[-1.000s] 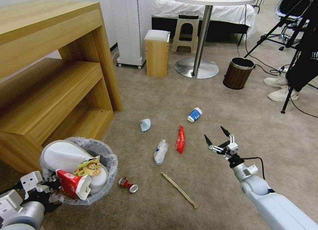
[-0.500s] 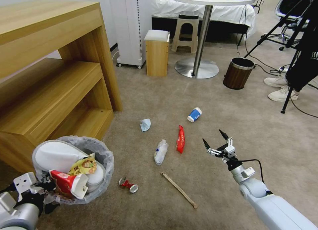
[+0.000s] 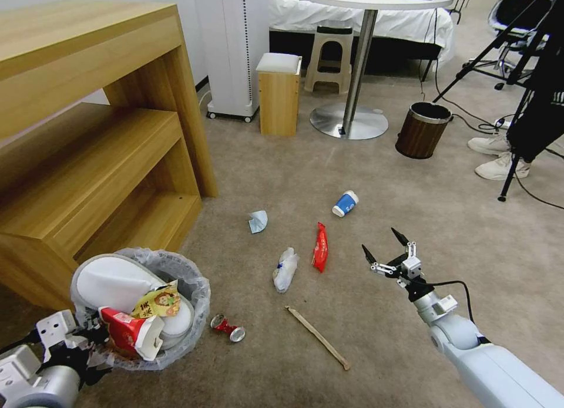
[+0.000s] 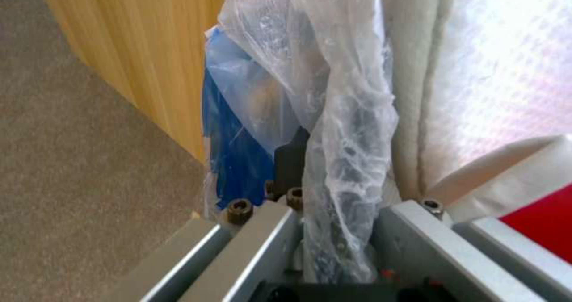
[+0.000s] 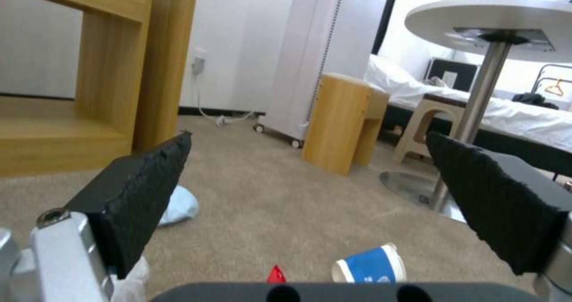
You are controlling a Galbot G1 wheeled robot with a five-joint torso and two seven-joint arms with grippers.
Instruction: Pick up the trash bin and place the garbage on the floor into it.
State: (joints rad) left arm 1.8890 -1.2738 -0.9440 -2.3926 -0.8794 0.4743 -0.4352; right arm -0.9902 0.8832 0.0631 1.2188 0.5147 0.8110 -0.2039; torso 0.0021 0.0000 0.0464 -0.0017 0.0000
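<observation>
1. The trash bin point(image 3: 144, 314), lined with a crinkled plastic bag point(image 4: 351, 127), is held just above the carpet point(image 3: 364, 179) near the foot of the wooden shelf unit point(image 3: 94, 138). Its rim is pinched by the left gripper point(image 3: 88, 346), whose fingers are closed over bag and wall.
2. The bin is already heaped: a white slipper point(image 3: 114, 282), a red-and-white carton point(image 3: 129, 331) and a yellow wrapper point(image 3: 155, 302) stand above the rim.
3. The right gripper point(image 3: 385, 249) is held spread wide and empty above the carpet, near a red wrapper point(image 3: 319, 248) and a blue paper cup point(image 3: 345, 203).
4. Lying apart on the carpet are a crushed bottle point(image 3: 285, 269), a tissue point(image 3: 257, 221), a red can point(image 3: 228, 327) and a wooden stick point(image 3: 318, 337).
5. Risk, as judged: the carton overhangs the rim and could be tipped out if the bin is tilted; the thin bag could slip in the pinch.
</observation>
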